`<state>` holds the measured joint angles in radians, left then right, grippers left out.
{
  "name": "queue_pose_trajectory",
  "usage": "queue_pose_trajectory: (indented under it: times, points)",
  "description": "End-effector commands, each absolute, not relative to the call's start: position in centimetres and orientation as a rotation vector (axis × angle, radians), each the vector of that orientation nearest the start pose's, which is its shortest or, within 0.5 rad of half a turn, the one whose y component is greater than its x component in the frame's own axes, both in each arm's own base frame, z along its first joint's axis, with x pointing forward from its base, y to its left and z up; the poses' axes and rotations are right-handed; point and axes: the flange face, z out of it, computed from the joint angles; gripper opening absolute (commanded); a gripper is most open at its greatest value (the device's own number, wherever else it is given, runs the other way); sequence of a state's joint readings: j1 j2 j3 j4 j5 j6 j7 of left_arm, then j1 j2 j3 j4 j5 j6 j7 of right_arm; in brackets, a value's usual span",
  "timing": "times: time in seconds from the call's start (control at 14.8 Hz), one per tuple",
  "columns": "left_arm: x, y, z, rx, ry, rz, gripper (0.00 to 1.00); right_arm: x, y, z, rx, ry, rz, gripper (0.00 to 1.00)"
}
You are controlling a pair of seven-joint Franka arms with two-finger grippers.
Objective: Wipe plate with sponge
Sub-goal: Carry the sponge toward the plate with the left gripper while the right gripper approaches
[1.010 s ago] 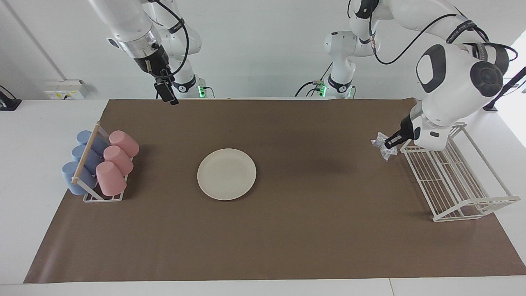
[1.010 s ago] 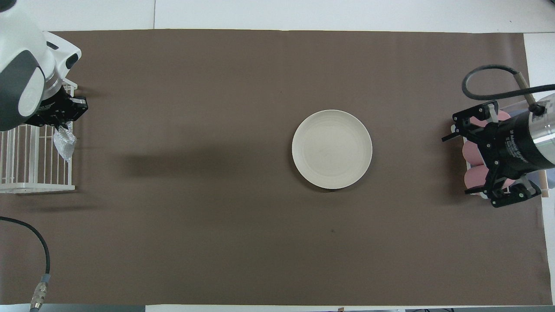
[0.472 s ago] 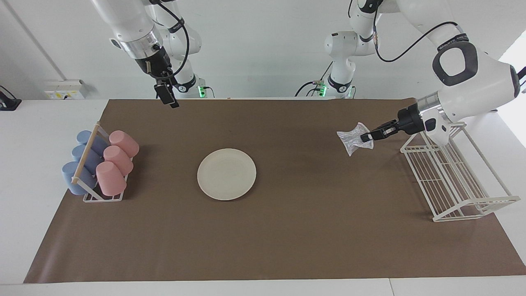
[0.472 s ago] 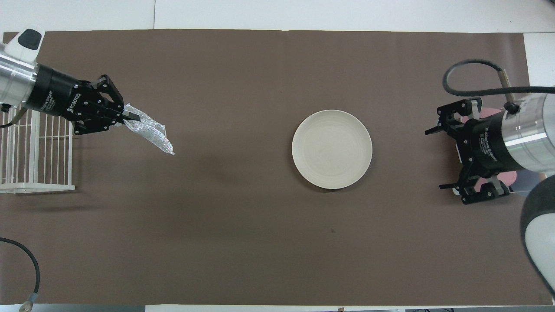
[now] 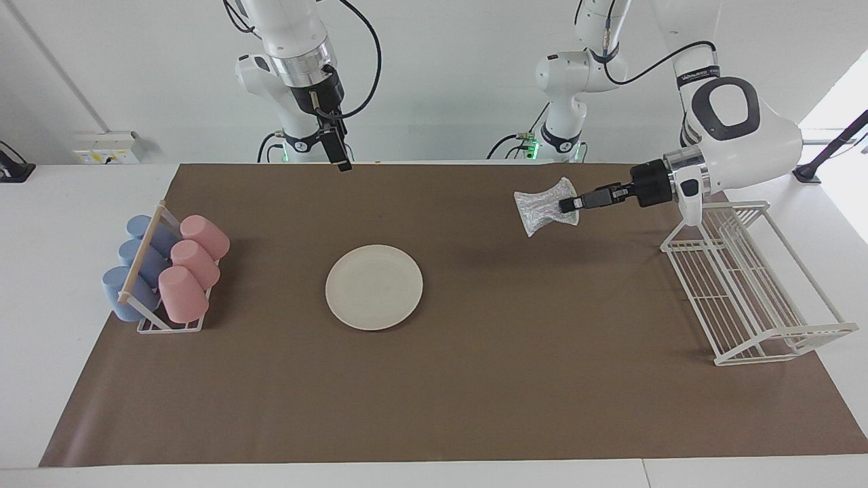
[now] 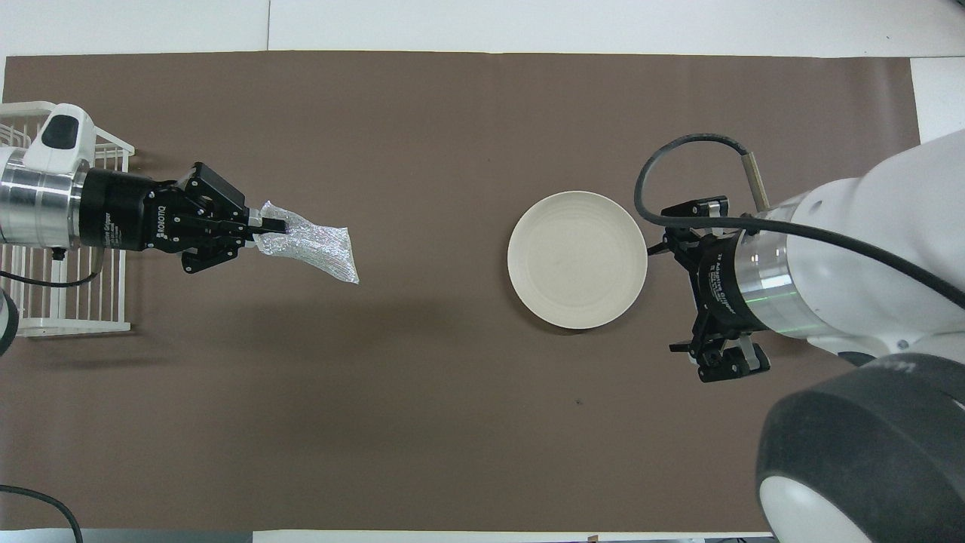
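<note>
The sponge point(image 5: 544, 207), a silvery mesh scrub pad pinched at its middle, hangs in the air, clamped at one end between the fingers of the left tool point(image 5: 573, 202). That tool points level along the desk, out from the white wire rack point(image 5: 753, 291) at the left arm's end toward the middle, and holds the sponge over bare brown mat point(image 5: 475, 393). In the overhead view the sponge point(image 6: 310, 244) trails from the left tool point(image 6: 256, 226) toward three o'clock, well apart from the plate point(image 6: 577, 259).

The plate point(image 5: 373, 287), round and cream-white, lies flat on the mat near the desk's middle, somewhat toward the right arm's end.

The right tool point(image 5: 342, 159) hangs high over the middle of the mat's depth, at about eleven o'clock from the plate in the facing view. In the overhead view the right tool point(image 6: 681, 300) appears just at the plate's three o'clock edge with its fingers spread apart, holding nothing.

At the right arm's end stands a small rack point(image 5: 157, 298) of blue cups point(image 5: 125, 293) and pink cups point(image 5: 182, 293) lying on their sides.
</note>
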<state>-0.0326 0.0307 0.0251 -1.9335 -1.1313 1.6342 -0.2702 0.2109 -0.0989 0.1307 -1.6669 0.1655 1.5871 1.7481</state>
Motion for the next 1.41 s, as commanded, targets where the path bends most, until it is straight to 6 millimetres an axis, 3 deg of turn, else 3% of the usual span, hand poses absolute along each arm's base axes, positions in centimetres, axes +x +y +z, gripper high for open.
queue_pose_trajectory:
  times: [0.0,0.13,0.4,0.81,1.08,1.35]
  points:
    - [49.7,-11.1,47.9,1.872,0.515,-0.412,0.00,47.9,20.3,63.3,-2.324,1.966,0.173,1.00]
    - [47.2,-11.8,46.8,1.807,0.463,-0.363,0.00,48.0,20.5,63.6,-2.320,1.962,0.165,1.00]
    - [44.5,-15.1,46.1,1.734,0.394,-0.342,0.00,48.4,20.8,63.7,-2.263,1.975,0.136,1.00]
    - [42.4,-20.2,46.3,1.685,0.295,-0.328,0.00,46.8,27.6,63.2,-2.124,2.069,0.146,1.00]
    - [42.0,-20.5,46.3,1.673,0.242,-0.290,0.00,44.2,31.9,62.5,-2.083,2.100,0.166,1.00]
    - [41.8,-20.5,46.8,1.663,0.222,-0.278,0.00,42.5,34.4,61.1,-2.052,2.075,0.169,1.00]
